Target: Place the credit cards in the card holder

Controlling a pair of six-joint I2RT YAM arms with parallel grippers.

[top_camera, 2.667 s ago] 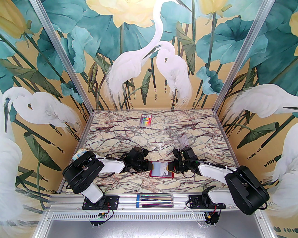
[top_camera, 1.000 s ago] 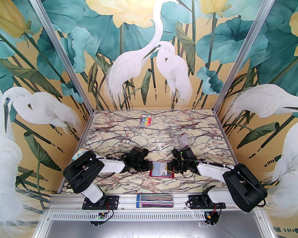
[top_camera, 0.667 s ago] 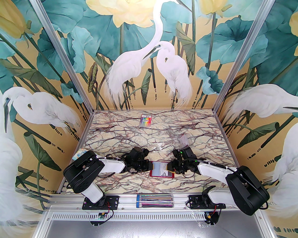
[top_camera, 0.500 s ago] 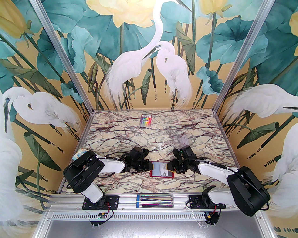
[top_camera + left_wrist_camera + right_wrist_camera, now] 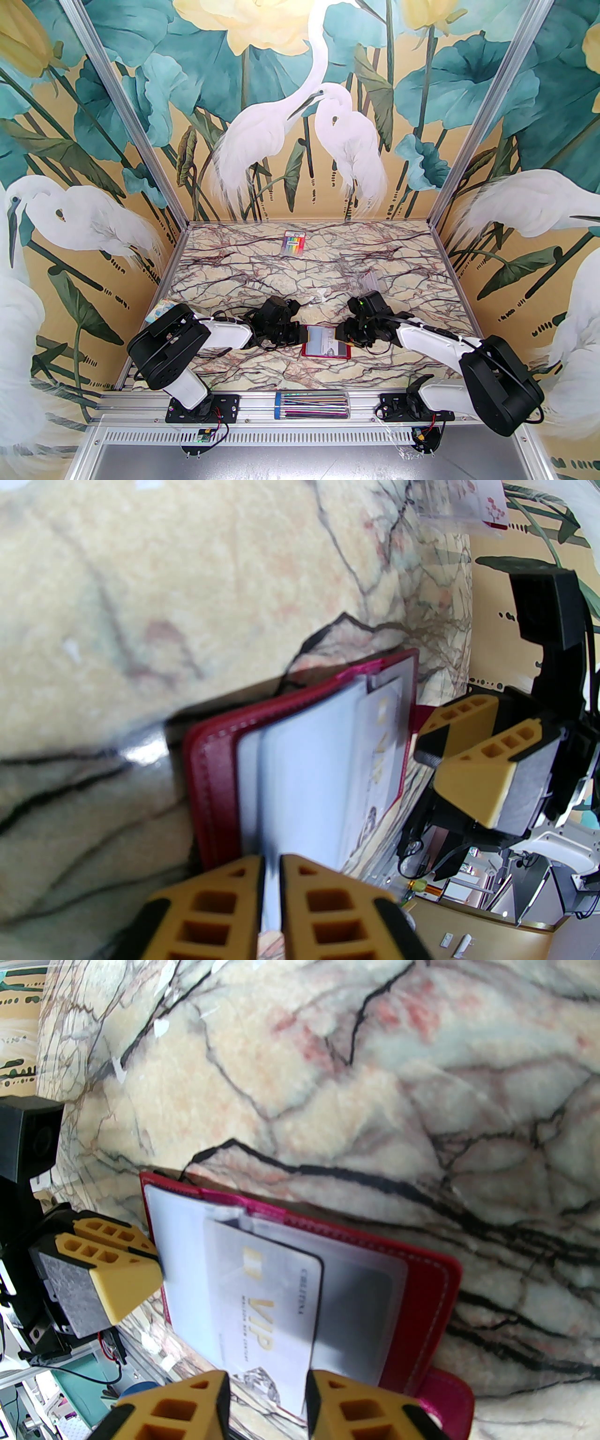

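The dark red card holder lies open on the marble table near the front, between the two arms. My left gripper is shut on the edge of one clear inner sleeve and holds it up. A silvery credit card with gold VIP lettering sits partly inside a sleeve, its near end sticking out. My right gripper is open, its fingers on either side of that free end without pinching it. From above, the left gripper and right gripper flank the card holder.
A rainbow-striped pack lies at the back of the table. A small clear plastic box sits just behind the right wrist. A colourful patterned square lies by the left wall. A clear tube of coloured sticks rests on the front rail.
My right gripper has opened and let go of the card, which stays in the sleeve. The right wrist has shifted slightly back. The left arm has not moved.
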